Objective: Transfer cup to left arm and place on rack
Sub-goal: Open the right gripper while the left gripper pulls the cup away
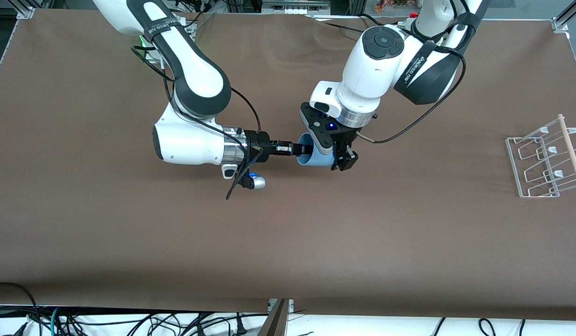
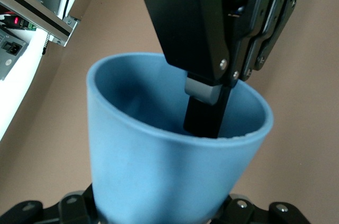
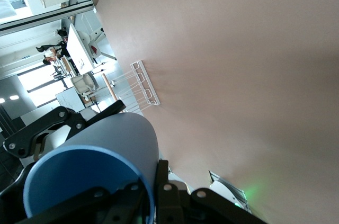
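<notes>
The light-blue cup (image 1: 311, 161) hangs on its side over the middle of the table, held from one end. My right gripper (image 1: 305, 149) is shut on its rim, with one finger (image 2: 204, 115) inside the mouth and the other outside the wall. My left gripper (image 1: 340, 161) comes down from above and is closing across the cup's body near its base. The left wrist view is filled by the cup (image 2: 159, 171), with that gripper's own fingers showing at the bottom. In the right wrist view the cup (image 3: 116, 134) has its rim pinched by my right gripper (image 3: 153, 187). The white wire rack (image 1: 547, 161) stands at the left arm's end of the table.
The brown table top (image 1: 288, 242) is bare around the cup. The left arm's thick black cable (image 1: 423, 119) loops down beside its wrist. The rack (image 3: 142, 83) shows small in the right wrist view. Cables lie below the table edge nearest the front camera.
</notes>
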### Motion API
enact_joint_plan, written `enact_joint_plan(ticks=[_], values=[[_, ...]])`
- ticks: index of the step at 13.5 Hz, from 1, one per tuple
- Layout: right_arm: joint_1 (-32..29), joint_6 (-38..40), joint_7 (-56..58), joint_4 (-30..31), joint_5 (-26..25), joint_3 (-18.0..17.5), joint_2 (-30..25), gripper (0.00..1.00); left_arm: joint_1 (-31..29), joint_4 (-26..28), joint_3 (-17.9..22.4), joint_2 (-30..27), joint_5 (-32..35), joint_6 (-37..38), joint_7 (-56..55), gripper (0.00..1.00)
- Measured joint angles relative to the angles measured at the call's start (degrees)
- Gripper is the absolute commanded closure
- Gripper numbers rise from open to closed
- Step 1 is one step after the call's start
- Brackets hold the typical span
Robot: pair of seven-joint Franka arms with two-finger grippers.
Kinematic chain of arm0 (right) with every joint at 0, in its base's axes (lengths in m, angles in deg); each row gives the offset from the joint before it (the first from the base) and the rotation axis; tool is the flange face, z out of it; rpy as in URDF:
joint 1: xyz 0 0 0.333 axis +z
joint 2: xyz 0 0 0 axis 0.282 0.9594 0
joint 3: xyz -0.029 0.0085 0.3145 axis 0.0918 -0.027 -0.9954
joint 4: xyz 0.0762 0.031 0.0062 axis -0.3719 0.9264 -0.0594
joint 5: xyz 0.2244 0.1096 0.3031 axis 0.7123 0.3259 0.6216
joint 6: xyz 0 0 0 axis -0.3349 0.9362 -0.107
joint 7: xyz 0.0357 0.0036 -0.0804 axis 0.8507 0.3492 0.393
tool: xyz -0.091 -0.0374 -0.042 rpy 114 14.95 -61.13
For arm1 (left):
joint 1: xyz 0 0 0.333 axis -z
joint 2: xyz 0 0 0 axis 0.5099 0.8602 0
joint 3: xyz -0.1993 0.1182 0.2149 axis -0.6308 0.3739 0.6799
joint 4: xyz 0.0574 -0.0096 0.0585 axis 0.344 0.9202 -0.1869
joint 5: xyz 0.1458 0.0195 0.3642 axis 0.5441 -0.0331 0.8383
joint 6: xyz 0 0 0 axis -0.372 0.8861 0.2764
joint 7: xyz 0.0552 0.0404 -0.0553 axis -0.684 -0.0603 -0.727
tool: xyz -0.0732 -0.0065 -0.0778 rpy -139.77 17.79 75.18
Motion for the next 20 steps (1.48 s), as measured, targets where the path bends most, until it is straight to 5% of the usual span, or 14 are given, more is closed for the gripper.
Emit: enact_joint_plan(ticks=[1, 2, 3, 9, 13, 20], values=[[0.03, 0.01, -0.04, -0.15, 0.02, -0.02, 0.00, 0.92, -0.03, -0.08, 0.02, -0.12, 0.00, 0.20, 0.03, 1.00], [0.05, 0.08, -0.08, -0.36, 0.11, -0.12, 0.00, 0.21, -0.08, -0.21, 0.03, -0.37, 0.00, 0.77, 0.04, 1.00], [0.09, 0.17, -0.09, -0.59, 0.23, -0.27, 0.00, 0.00, -0.21, -0.34, 0.08, -0.77, 0.00, 1.69, 0.04, 1.00], [-0.30, 0.69, -0.09, -1.28, 0.42, -0.18, -0.01, 0.00, -3.04, -0.81, 0.64, -4.42, 0.00, 8.69, 0.11, 1.00], [-4.32, 8.02, -0.02, -2.95, -0.11, 0.34, -0.04, 0.00, -6.27, -0.81, 0.89, -6.16, 0.01, 12.32, 4.40, 1.00], [-8.41, 15.61, 0.18, -5.30, -19.44, 0.41, -0.77, 0.00, -11.33, -0.81, 1.08, -8.12, 1.46, 22.50, 7.38, 1.00]])
